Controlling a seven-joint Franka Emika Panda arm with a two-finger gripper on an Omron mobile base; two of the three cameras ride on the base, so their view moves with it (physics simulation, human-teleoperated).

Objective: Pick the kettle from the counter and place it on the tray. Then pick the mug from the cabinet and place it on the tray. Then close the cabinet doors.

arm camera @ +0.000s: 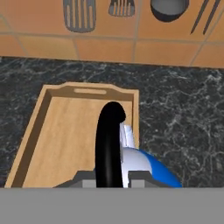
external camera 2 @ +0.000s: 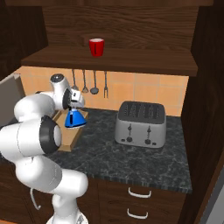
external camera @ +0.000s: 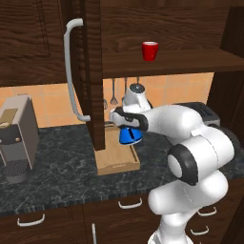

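While clamped on kettle (arm camera: 144, 164) handle, gripper (arm camera: 111, 177) hangs at tray's (arm camera: 61, 127) right rim; tray centre lies to gripper's left; mug (external camera: 149, 50) waits on shelf above.

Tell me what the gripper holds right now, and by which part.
The gripper is shut on the small bright blue cone-shaped kettle, holding it by its thin black upright handle, over the light wooden tray.

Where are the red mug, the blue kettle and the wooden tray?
mug (external camera: 149, 51), left base view, its red side.
kettle (external camera 2: 73, 119), right base view, blue body.
tray (arm camera: 61, 131), hand view, bare wooden floor.
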